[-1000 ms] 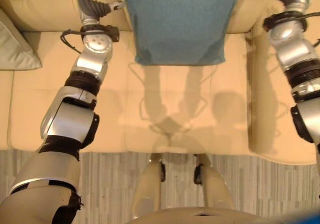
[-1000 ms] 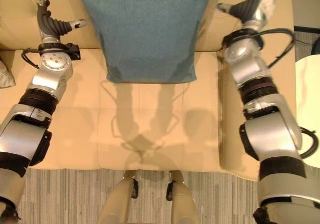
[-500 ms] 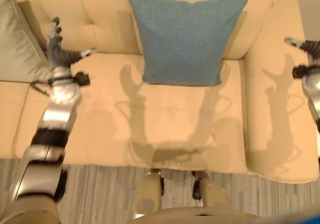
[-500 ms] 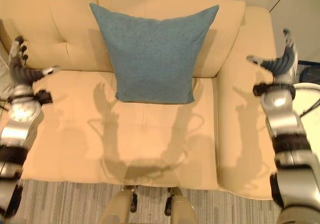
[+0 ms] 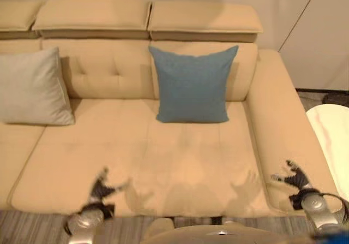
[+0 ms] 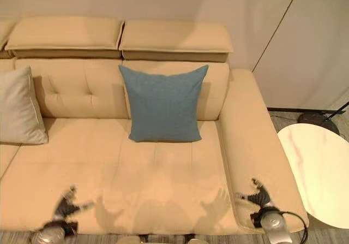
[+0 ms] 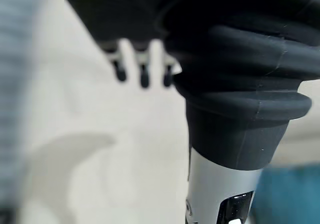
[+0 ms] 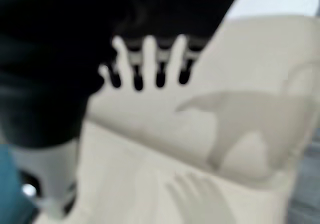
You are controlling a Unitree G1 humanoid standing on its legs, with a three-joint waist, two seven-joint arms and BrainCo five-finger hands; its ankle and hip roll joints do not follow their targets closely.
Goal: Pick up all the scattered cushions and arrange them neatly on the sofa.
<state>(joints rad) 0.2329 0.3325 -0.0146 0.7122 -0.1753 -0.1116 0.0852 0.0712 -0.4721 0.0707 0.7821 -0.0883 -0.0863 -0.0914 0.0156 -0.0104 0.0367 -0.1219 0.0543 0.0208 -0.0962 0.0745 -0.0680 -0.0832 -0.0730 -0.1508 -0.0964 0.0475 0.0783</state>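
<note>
Left hand [image 5: 100, 190] empty, blue cushion [image 5: 192, 84] well apart

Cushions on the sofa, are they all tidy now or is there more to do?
Nearly tidy, it looks. The blue cushion stands upright against the sofa back, and the grey cushion leans at the far left. The left hand and right hand are open and hold nothing. No cushion lies scattered in these views.

A square blue fabric cushion [image 5: 193, 84] leaned upright against the backrest of the cream upholstered sofa [image 5: 163, 162], a pale grey cushion [image 5: 31, 88] well to its left (also leaning); a round white table [image 6: 322, 170] stood right of the armrest.
</note>
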